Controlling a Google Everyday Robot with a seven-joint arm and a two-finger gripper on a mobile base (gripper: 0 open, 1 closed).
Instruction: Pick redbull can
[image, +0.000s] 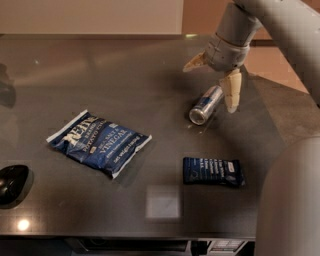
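The gripper (214, 76) hangs spread open over the far end of the redbull can (205, 105) (lying on its side); still the approach, I'd say. Next it must drop astride the can, then close.

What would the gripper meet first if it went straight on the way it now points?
Probably the redbull can, lying on its side on the table beneath the open gripper; depth is unclear, so it might reach the table beside the can first.
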